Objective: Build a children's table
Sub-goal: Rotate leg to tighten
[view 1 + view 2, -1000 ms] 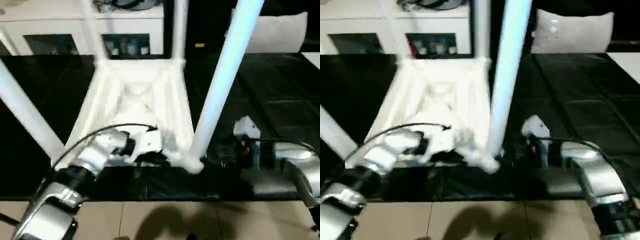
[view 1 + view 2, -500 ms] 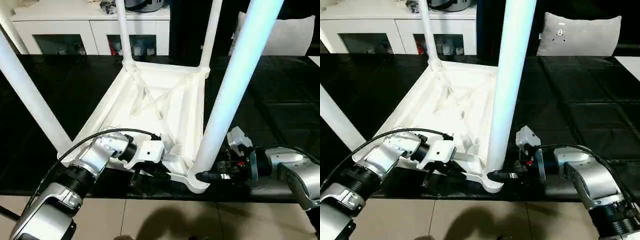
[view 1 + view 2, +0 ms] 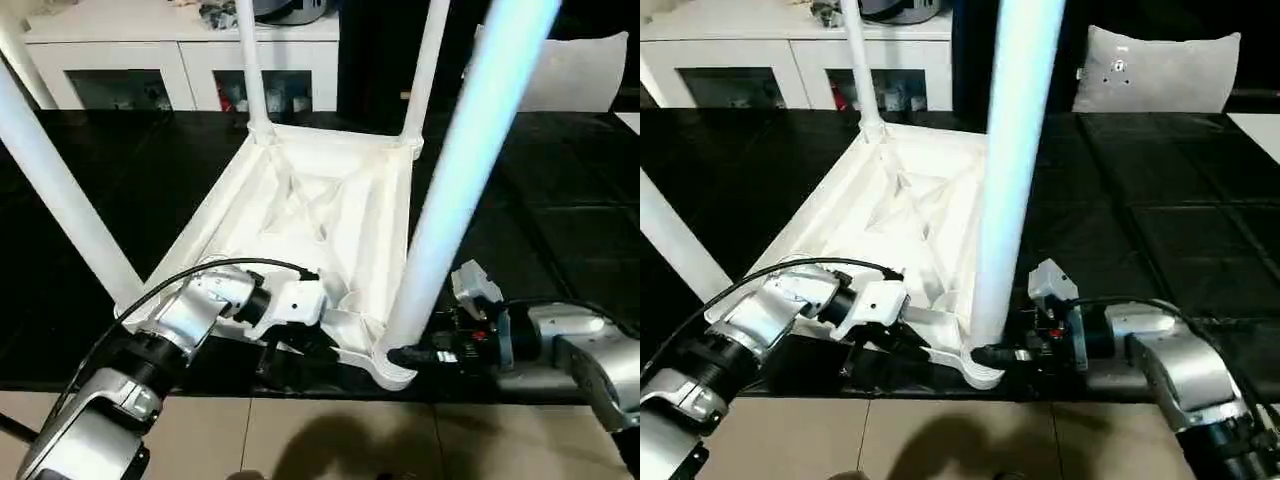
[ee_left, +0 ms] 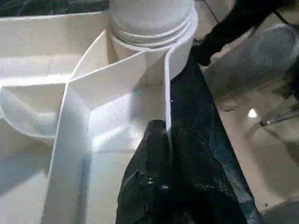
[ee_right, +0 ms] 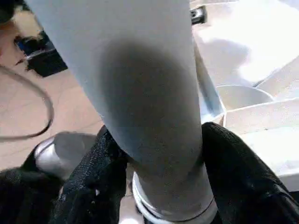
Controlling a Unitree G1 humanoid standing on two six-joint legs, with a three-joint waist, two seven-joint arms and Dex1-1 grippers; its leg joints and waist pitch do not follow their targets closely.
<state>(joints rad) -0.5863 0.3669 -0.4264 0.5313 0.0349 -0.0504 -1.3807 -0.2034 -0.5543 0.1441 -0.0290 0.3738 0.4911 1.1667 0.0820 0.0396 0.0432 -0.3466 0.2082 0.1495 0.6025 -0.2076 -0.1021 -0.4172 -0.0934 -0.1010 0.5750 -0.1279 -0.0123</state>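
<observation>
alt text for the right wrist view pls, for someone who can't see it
The right tool has its two black fingers around the base of a white table leg, just above where the leg enters its round corner socket. Beside it are the white ribs of the upturned tabletop, with tan floor on the other side.

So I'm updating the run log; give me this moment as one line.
left gripper: shut on table-top rim | right gripper: fingers around near-right leg, low | four legs seated
</observation>
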